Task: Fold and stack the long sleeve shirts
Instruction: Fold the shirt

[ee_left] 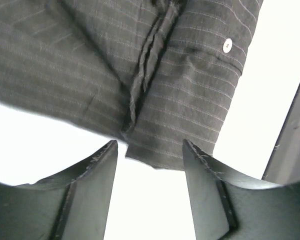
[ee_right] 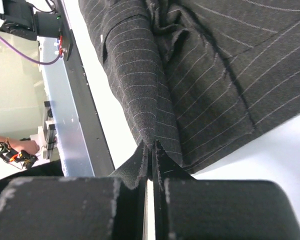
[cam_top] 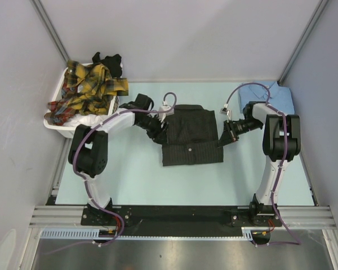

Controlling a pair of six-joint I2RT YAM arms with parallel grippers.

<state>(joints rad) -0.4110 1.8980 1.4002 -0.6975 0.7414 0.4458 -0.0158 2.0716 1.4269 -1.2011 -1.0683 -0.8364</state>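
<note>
Here the right gripper [ee_right: 151,150] pinches the right edge of the pinstriped shirt [cam_top: 190,138], midway across the tabletop [cam_top: 129,180]. The left gripper [ee_left: 150,149] stands spread just beside its left edge.

Pinstripe shirt [cam_top: 190,138]: charcoal, thin pale lines. Plaid shirts [cam_top: 84,93]: yellow-red. Third shirt [cam_top: 284,98]: light blue. Basket [cam_top: 59,125]: white.

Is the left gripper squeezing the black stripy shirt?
No, the left gripper stands open, its fingers wide apart with white table between them, not clamped on the black stripy shirt.
</note>
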